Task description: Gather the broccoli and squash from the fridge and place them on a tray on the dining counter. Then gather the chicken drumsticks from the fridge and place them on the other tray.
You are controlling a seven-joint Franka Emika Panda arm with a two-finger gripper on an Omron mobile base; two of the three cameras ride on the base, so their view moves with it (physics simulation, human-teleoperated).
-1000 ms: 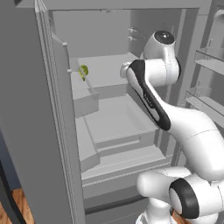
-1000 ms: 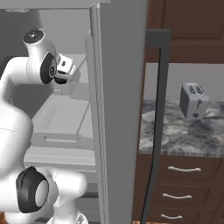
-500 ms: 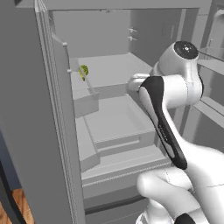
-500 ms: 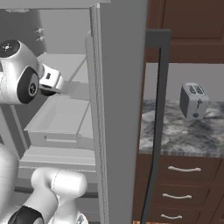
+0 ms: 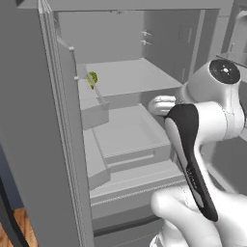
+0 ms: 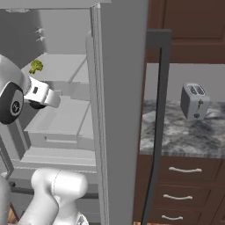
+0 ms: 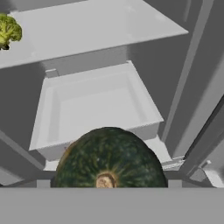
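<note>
The squash (image 7: 109,158) sits right against the hand, apparently held in its spread jaws; the broccoli (image 7: 8,30) lies on the shelf beyond, up-left.

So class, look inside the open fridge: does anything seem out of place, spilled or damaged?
Nothing looks spilled or damaged. The broccoli sits upright on the fridge shelf, and the drawer below is open and bare. A dark green squash sits close in front of the hand camera.

The fridge (image 5: 125,77) shelves look smooth, matt grey. The squash (image 7: 109,158) is glossy, mottled dark green. The broccoli (image 7: 8,30) looks rough and lumpy.
</note>
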